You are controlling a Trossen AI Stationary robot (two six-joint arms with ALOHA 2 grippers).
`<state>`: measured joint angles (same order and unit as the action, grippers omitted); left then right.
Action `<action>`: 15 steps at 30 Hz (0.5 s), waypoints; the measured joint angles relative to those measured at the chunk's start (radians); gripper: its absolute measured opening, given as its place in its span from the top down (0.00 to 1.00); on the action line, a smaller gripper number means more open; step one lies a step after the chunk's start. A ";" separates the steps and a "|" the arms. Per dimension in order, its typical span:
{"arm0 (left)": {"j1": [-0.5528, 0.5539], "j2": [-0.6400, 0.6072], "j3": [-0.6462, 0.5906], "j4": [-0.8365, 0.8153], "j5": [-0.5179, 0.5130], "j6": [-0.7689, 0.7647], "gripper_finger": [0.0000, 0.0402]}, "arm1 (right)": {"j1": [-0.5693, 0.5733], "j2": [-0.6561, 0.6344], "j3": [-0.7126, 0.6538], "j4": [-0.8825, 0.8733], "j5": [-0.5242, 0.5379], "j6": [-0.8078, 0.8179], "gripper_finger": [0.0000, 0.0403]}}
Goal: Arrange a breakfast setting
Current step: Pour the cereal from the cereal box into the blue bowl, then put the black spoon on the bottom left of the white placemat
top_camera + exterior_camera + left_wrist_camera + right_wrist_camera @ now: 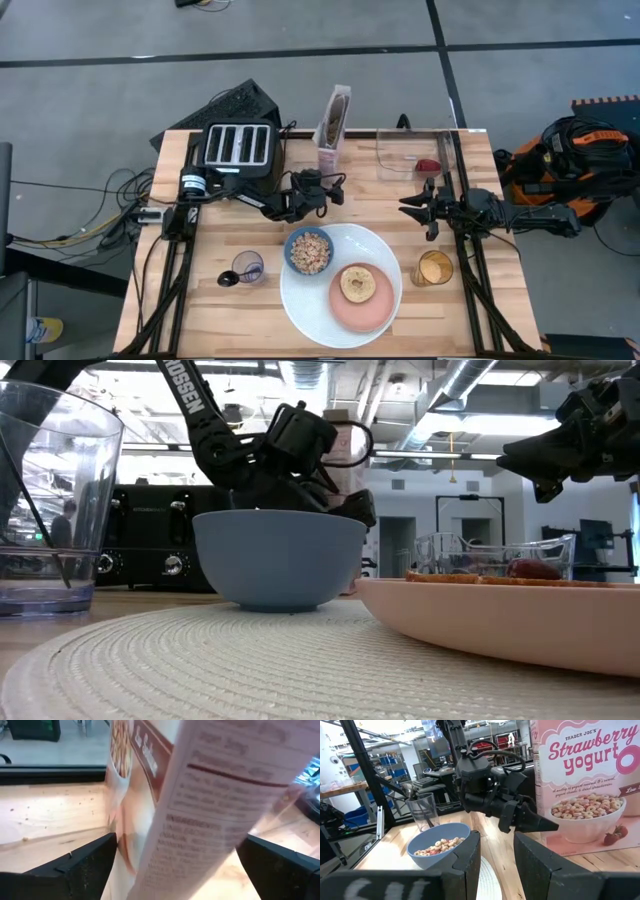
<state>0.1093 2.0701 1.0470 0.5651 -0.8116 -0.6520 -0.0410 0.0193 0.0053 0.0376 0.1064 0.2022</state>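
A large white placemat [305, 300] lies at the table's near middle. On it are a blue bowl [309, 250] of cereal and a pink plate [372, 310] with a toasted bagel half [357, 283]. A black spoon [228, 279] stands in a glass [247, 266] left of the placemat. A small red fruit [428, 165] lies in a clear container [400, 152] at the far right. My left gripper [336, 188] is open just near of the tall cereal box [333, 128], its fingers [85, 865] on either side of the box [200, 810]. My right gripper [420, 210] is open and empty, near of the container. My left gripper comes level at the cereal box's narrow side [165, 845] from the table's near side, one finger on each side of it. I cannot tell whether the fingers touch the box. The box stands upright on the table.
A black four-slot toaster [238, 147] stands at the far left, close behind my left arm. A glass of orange liquid [434, 268] stands right of the white placemat. Bare wood shows at the table's near left and near right.
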 joint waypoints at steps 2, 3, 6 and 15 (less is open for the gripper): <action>-0.001 -0.016 0.000 -0.035 0.009 -0.016 0.01 | 0.000 0.000 0.000 0.000 0.000 0.000 0.66; -0.002 -0.028 0.000 -0.062 0.016 -0.026 0.01 | 0.000 0.000 0.000 0.000 0.000 0.000 0.66; -0.002 -0.064 0.000 -0.150 0.045 -0.054 0.01 | 0.000 0.000 0.000 0.000 0.000 0.000 0.66; -0.036 -0.216 -0.001 -0.374 0.083 -0.040 0.00 | 0.000 0.000 0.000 0.000 0.000 0.000 0.66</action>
<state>0.0730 1.8539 1.0460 0.1913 -0.7285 -0.6921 -0.0410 0.0196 0.0055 0.0376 0.1062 0.2021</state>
